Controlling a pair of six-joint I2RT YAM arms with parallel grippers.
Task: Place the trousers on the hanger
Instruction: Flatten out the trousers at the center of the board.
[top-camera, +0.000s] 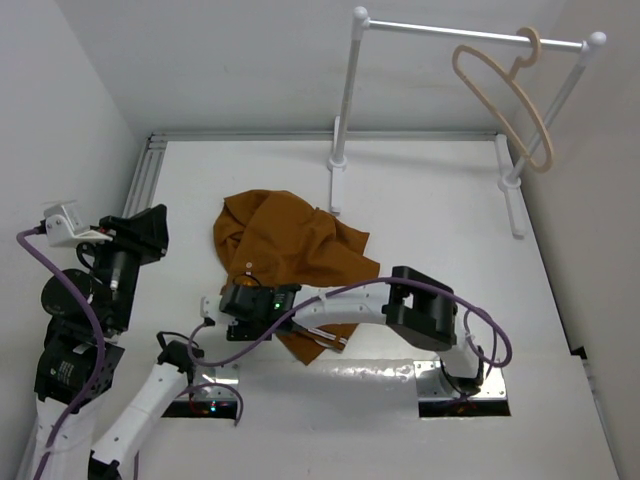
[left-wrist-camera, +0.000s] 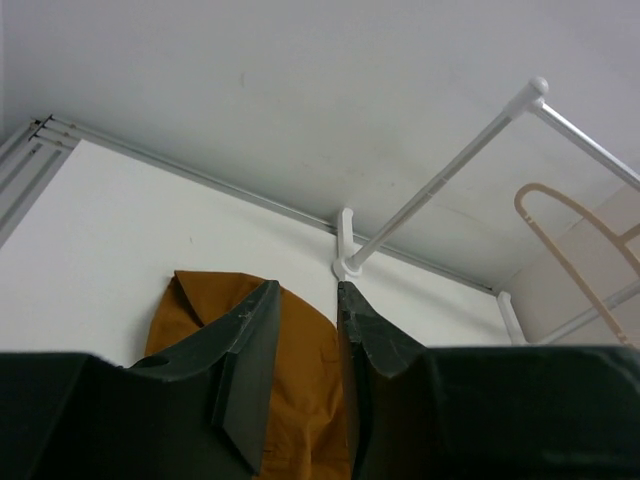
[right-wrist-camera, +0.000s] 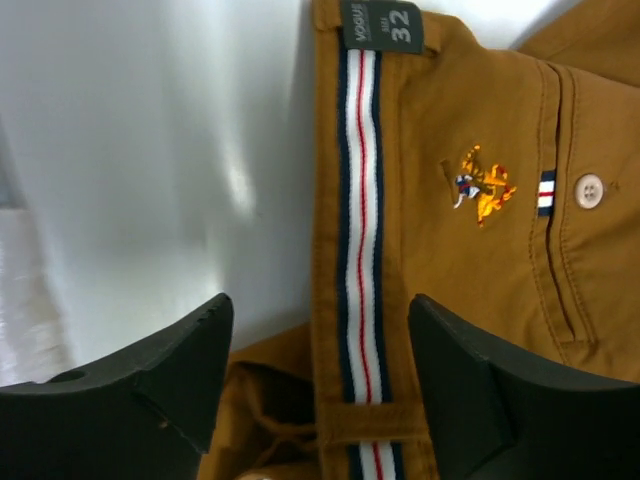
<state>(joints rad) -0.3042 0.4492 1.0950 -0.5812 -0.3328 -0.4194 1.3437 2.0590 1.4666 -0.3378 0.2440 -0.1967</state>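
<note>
trousers (top-camera: 290, 245) | crumpled on white table (top-camera: 440, 225) | hanger (top-camera: 546, 157) on rail (top-camera: 450, 28) | white walls (top-camera: 230, 70)

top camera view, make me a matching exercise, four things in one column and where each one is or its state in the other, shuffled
1 trousers
2 hanger
3 left gripper
4 right gripper

a open above the striped waistband
b hooked on the white rail
c heaped in the middle of the table
d open at the left, clear of the trousers

Pairs: 1-c, 2-b, 3-d, 4-a
</note>
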